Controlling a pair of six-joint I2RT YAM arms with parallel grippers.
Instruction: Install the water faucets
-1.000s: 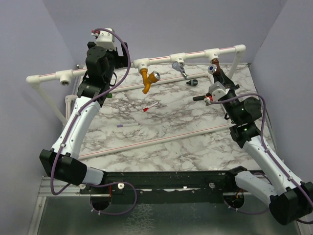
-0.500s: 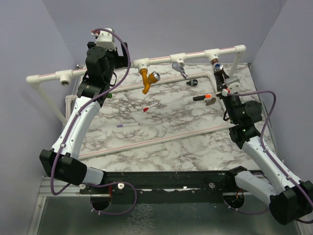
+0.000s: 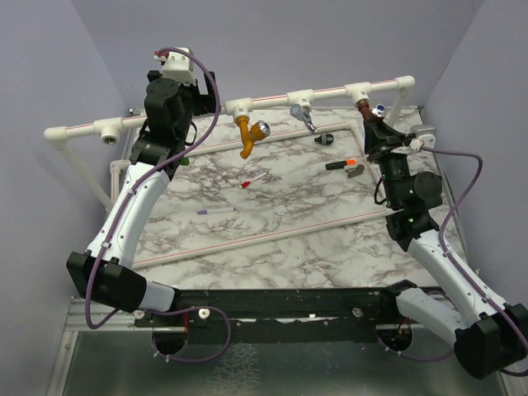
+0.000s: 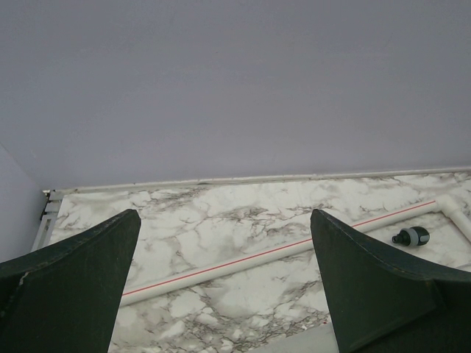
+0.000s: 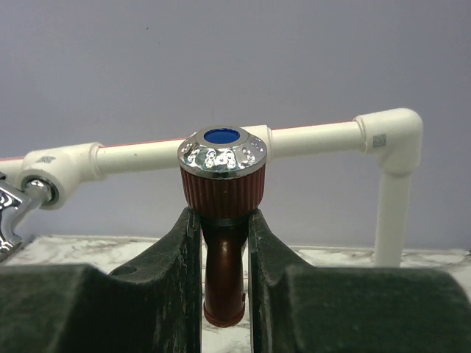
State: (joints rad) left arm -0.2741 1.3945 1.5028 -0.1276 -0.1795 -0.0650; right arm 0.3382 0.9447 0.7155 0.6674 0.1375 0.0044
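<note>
Long white pipe (image 5: 309, 140) crosses just behind right gripper (image 5: 224, 220). Meanwhile left gripper (image 4: 224, 220) spread wide, nothing between. Right gripper pinches brown faucet (image 5: 223, 191) under chrome knob (image 5: 223, 151), spout hanging down between fingers (image 5: 176, 250), at pipe's tee (image 3: 360, 89). Judged step: screwing it in. Advice: stem square to socket, firm squeeze, slow twist, finish spout down. Seating depth unclear.
</note>
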